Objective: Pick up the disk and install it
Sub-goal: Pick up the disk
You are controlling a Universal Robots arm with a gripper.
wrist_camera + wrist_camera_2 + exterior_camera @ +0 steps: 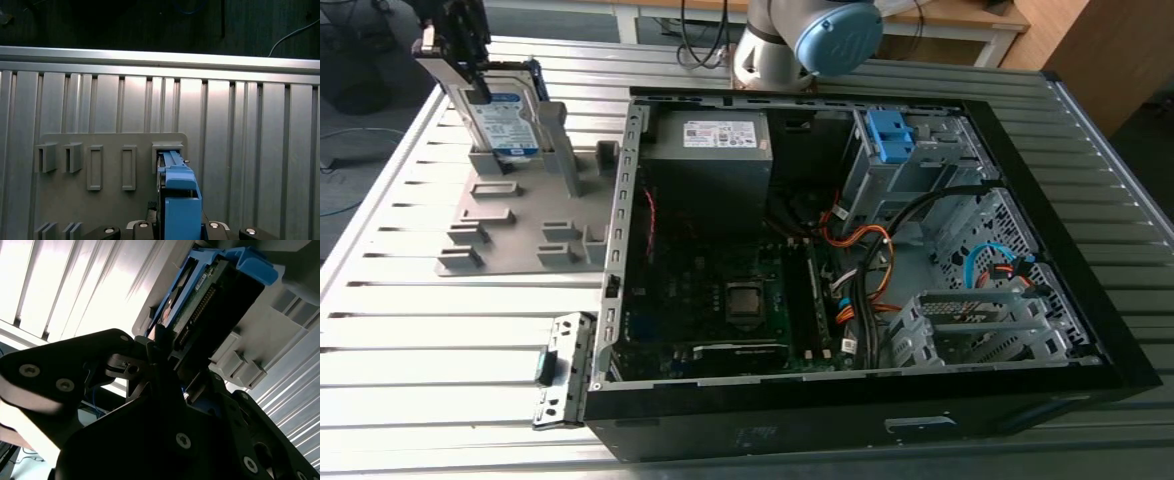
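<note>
The disk (503, 115) stands upright over the grey slotted rack (507, 240) on the ribbed metal worktop (427, 340), at ten o'clock from the open computer case (1083, 270) in the exterior view. The gripper (470, 72) has its jaws closed on the disk's upper end.

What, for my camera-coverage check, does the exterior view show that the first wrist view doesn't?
Exterior view's extra: the open black computer case, its dark motherboard and blue plastic bracket. First wrist view's extra: a thin white cable over dark floor past the ribbed metal table. Shared: the blue-framed silver disk upright at the grey plastic holder plate on that table.
</note>
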